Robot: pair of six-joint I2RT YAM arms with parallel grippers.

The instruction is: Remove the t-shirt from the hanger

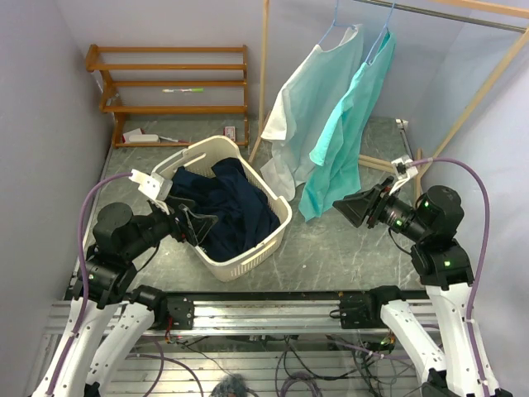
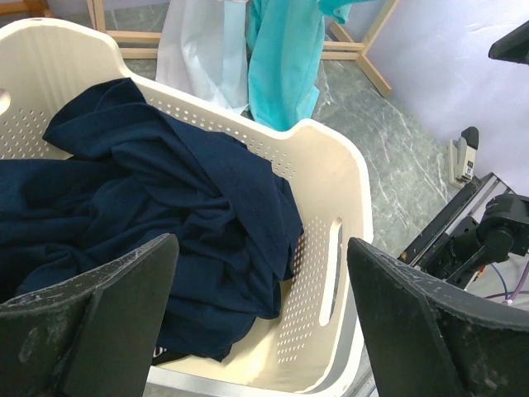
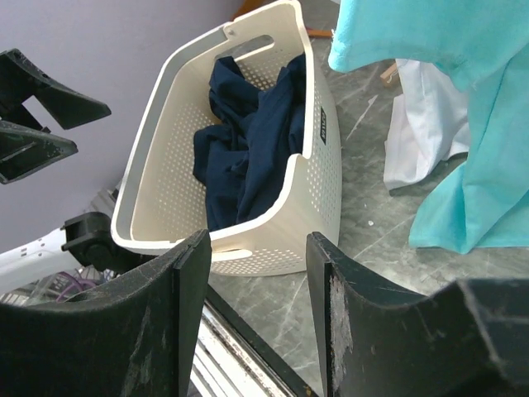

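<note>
Two t-shirts hang on blue hangers [image 1: 335, 18] from a rail at the back right: a pale mint one [image 1: 310, 103] and a turquoise one [image 1: 347, 132]. The turquoise shirt also shows in the right wrist view [image 3: 471, 124] and the left wrist view [image 2: 285, 58]. My left gripper [image 1: 201, 225] is open and empty over the near edge of a cream laundry basket [image 1: 273, 236]. My right gripper [image 1: 351, 208] is open and empty, just right of the turquoise shirt's lower hem, not touching it.
The basket [image 2: 331, 165] holds a dark navy garment [image 1: 227, 207]. A wooden shelf rack [image 1: 165, 83] stands at the back left. Wooden posts of the clothes rack [image 1: 264, 74] frame the hanging shirts. The floor is grey marble [image 1: 331, 248].
</note>
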